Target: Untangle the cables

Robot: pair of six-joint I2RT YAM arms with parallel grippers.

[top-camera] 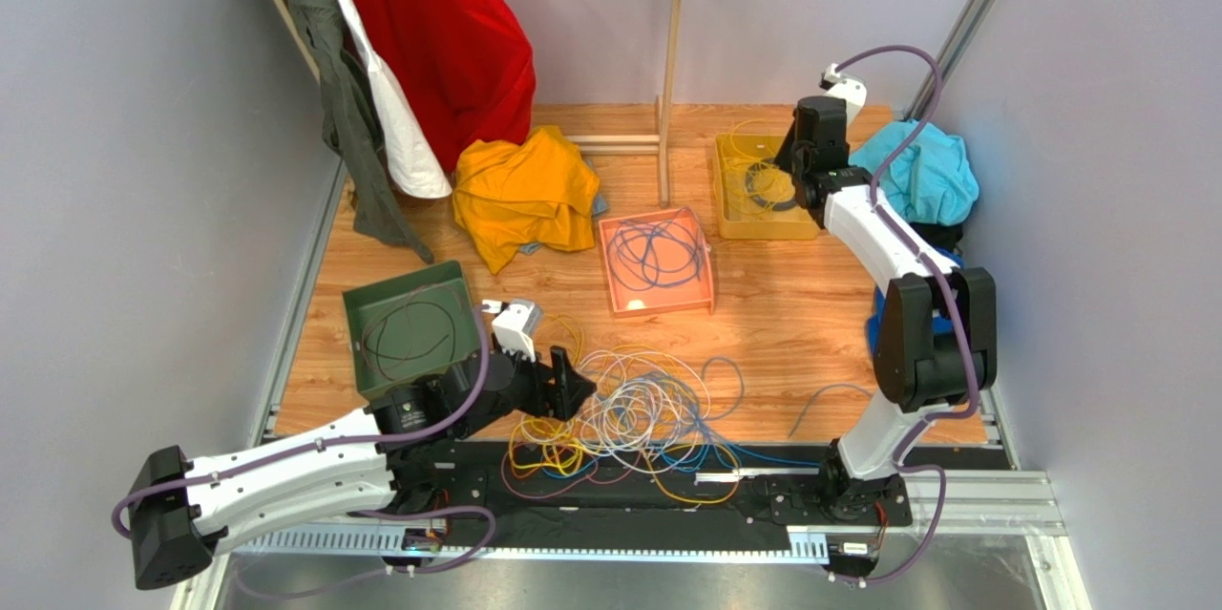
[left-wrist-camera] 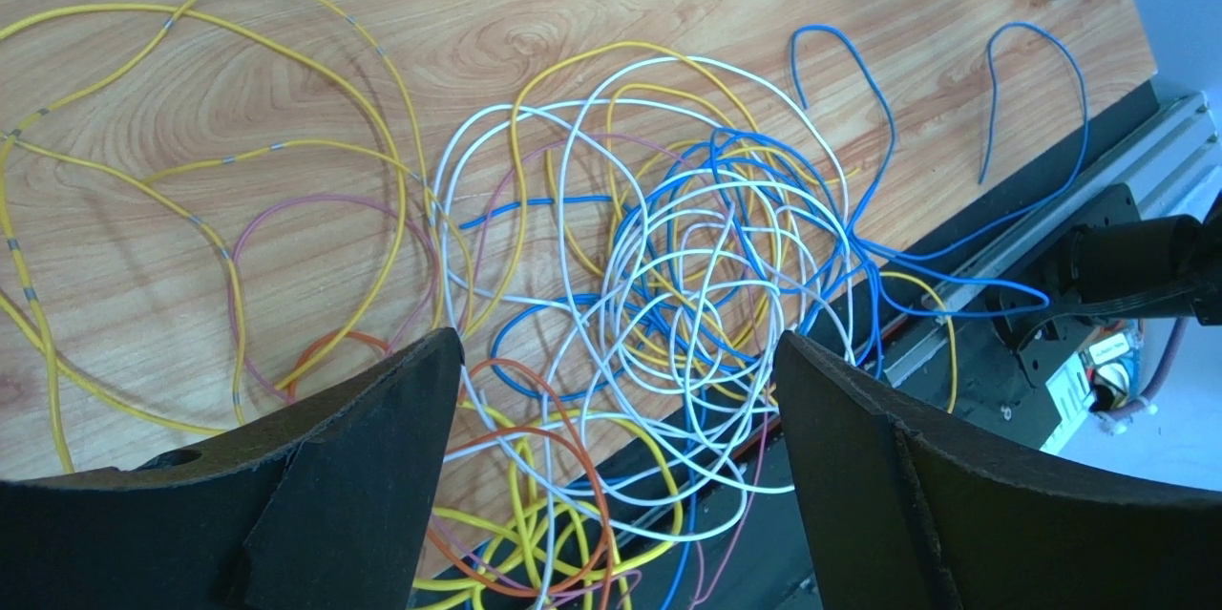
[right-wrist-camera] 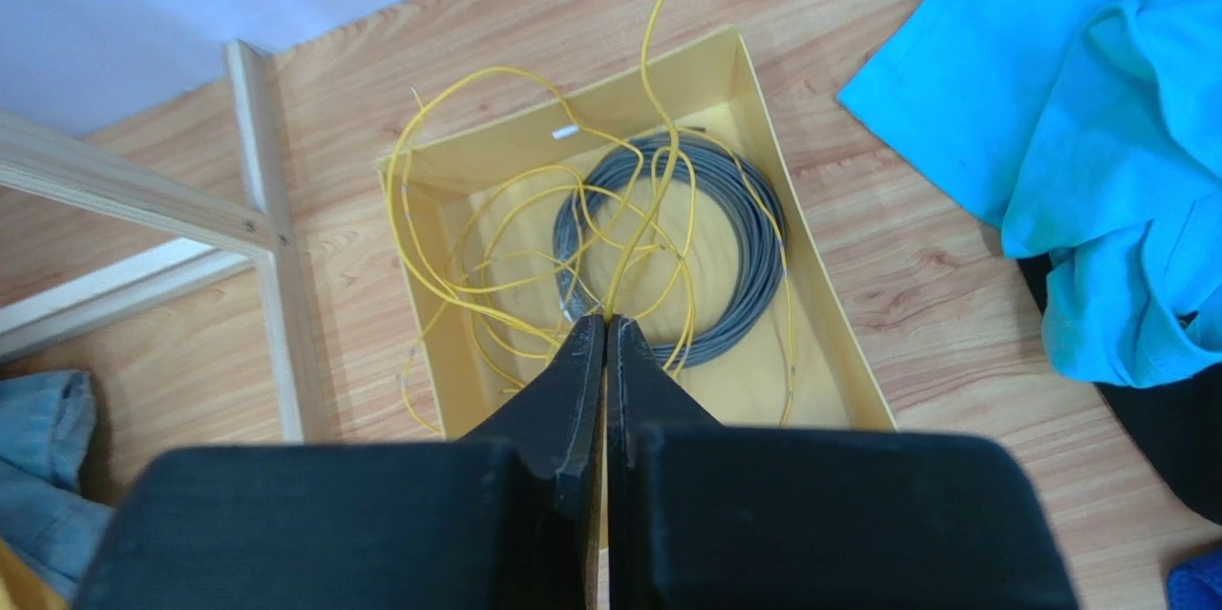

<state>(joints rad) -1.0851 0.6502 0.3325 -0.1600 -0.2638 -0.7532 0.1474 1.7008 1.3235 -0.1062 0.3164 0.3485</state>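
The cables (top-camera: 646,410) lie in a loose tangle of yellow, white, blue and orange wire at the table's near edge, some loops hanging over the black rail. In the left wrist view the tangle (left-wrist-camera: 674,267) lies spread just below my left gripper (left-wrist-camera: 617,341). That left gripper (top-camera: 574,388) hovers at the heap's left side, open wide, with nothing between its fingers. My right gripper (right-wrist-camera: 605,320) is far back over the yellow tray (right-wrist-camera: 739,388), shut, with thin yellow cable (right-wrist-camera: 653,195) strands converging at its tips. A grey coil (right-wrist-camera: 746,252) lies in that tray.
An orange tray (top-camera: 617,231) holding blue cable sits mid-table, and a green tray (top-camera: 359,310) with a dark cable is at the left. Orange garment (top-camera: 524,195), turquoise cloth (top-camera: 932,173) and a wooden stand post (top-camera: 669,95) crowd the back. Red shirt hangs back left.
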